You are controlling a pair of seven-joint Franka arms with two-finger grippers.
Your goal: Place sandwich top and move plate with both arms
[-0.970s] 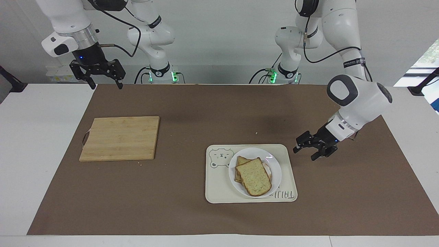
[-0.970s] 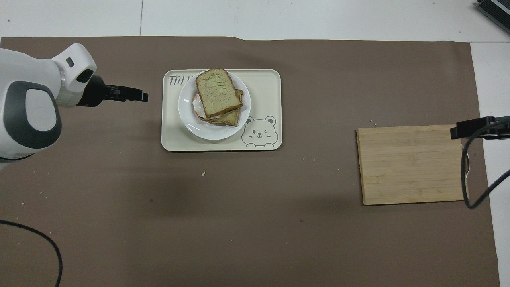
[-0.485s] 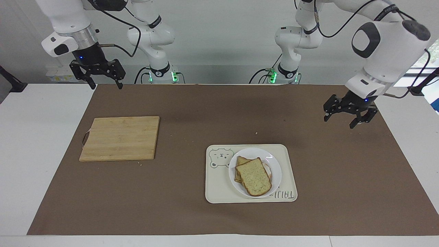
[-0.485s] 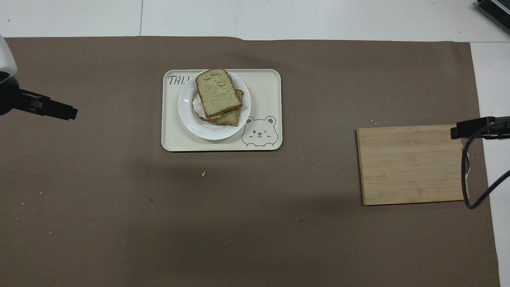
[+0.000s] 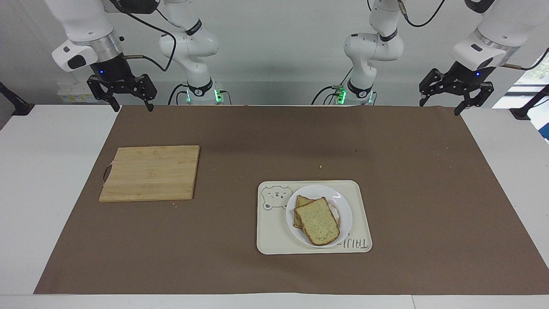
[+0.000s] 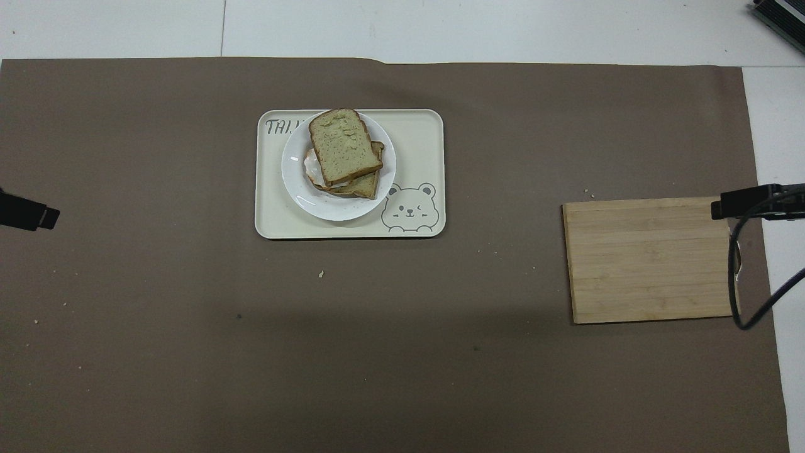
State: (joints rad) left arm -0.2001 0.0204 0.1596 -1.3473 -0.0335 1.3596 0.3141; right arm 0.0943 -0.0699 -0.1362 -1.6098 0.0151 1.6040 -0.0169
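Note:
The sandwich top point(image 5: 318, 220) point(image 6: 343, 145), a plain bread slice, lies askew on a lower slice on the round white plate point(image 5: 342, 207) point(image 6: 295, 186). The plate sits on the cream bear tray point(image 5: 271, 234) point(image 6: 421, 135). My left gripper point(image 5: 454, 93) hangs open and empty, raised over the mat's corner at the left arm's end; only a fingertip point(image 6: 28, 214) shows in the overhead view. My right gripper point(image 5: 123, 92) hangs open and empty, raised over the mat's corner at the right arm's end; its tip point(image 6: 739, 203) shows over the board's edge.
A bamboo cutting board point(image 5: 151, 172) point(image 6: 651, 259) lies on the brown mat point(image 5: 240, 141) toward the right arm's end. Crumbs are scattered on the mat. A black cable point(image 6: 748, 296) hangs beside the board in the overhead view.
My left gripper has risen from beside the tray and drawn back to the mat's corner at its own end. The right arm, bread, plate and tray have not moved.

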